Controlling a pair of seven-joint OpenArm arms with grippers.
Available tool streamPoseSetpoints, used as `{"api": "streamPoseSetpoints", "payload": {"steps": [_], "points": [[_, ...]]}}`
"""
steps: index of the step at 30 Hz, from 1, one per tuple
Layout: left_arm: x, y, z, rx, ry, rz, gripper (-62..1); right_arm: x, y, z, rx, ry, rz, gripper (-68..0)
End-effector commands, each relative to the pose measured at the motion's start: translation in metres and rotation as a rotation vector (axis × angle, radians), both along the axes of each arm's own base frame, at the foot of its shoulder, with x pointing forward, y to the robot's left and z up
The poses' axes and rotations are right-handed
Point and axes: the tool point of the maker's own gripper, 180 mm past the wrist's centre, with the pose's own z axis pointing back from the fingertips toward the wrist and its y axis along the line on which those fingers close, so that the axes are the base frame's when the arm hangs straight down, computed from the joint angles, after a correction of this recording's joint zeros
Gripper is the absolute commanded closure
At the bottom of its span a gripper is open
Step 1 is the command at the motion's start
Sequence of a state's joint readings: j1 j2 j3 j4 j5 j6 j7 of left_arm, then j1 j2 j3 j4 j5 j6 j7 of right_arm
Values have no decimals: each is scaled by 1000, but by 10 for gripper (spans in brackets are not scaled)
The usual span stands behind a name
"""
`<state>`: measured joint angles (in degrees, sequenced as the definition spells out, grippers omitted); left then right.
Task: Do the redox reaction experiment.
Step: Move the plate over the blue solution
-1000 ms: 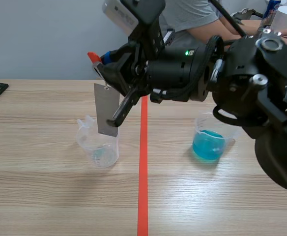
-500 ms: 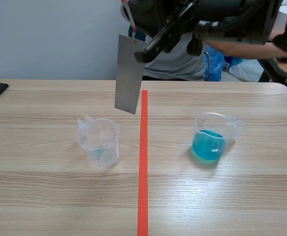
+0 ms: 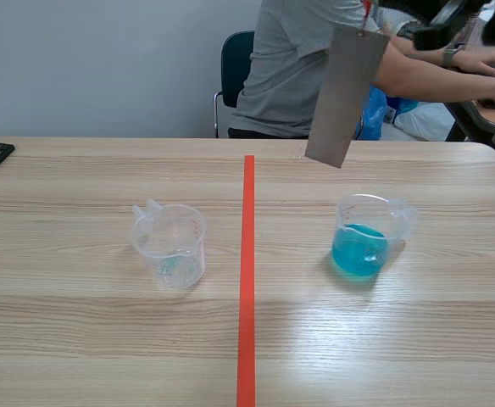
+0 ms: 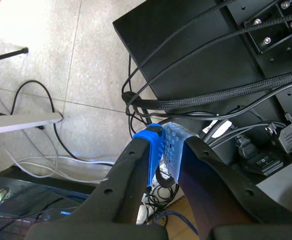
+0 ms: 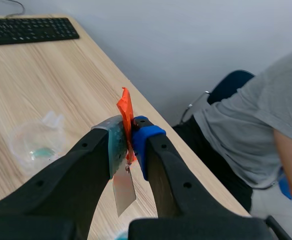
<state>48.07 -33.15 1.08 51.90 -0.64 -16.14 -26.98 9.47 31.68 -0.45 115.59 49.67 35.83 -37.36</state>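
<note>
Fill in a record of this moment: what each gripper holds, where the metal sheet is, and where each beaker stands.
right gripper: shut on the orange tag, metal sheet hanging from it
metal sheet: tilted, in the air, touching neither beaker
left gripper: shut on nothing, off the table
clear beaker: left of the tape line, nearly empty
blue-liquid beaker: right of the line, upright

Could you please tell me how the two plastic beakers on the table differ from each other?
The left beaker is almost empty, faintly tinted at its bottom; the right beaker holds bright blue liquid. The left beaker stands left of the tape line, the right beaker right of it, nearer the hanging metal sheet. Both are clear, upright and similar in shape.
</note>
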Motion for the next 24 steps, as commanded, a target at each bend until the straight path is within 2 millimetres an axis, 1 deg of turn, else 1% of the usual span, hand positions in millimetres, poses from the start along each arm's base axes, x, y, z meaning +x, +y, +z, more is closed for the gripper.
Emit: {"api": "streamPoseSetpoints", "payload": {"steps": [1, 9, 16, 20, 24], "points": [[3, -1, 2, -5, -16, 6, -27, -2, -4, 11, -3, -34, 7, -4], [3, -1, 2, -5, -16, 6, -27, -4, -28, 6, -53, -32, -15, -4], [4, -2, 3, -7, -19, 6, -27, -3, -41, -4, -59, -12, -12, -4], [4, -2, 3, -7, -19, 6, -27, 2, -53, -9, -61, 3, -30, -4], [4, -2, 3, -7, -19, 6, -27, 12, -70, -14, -29, 18, -61, -4]]}}
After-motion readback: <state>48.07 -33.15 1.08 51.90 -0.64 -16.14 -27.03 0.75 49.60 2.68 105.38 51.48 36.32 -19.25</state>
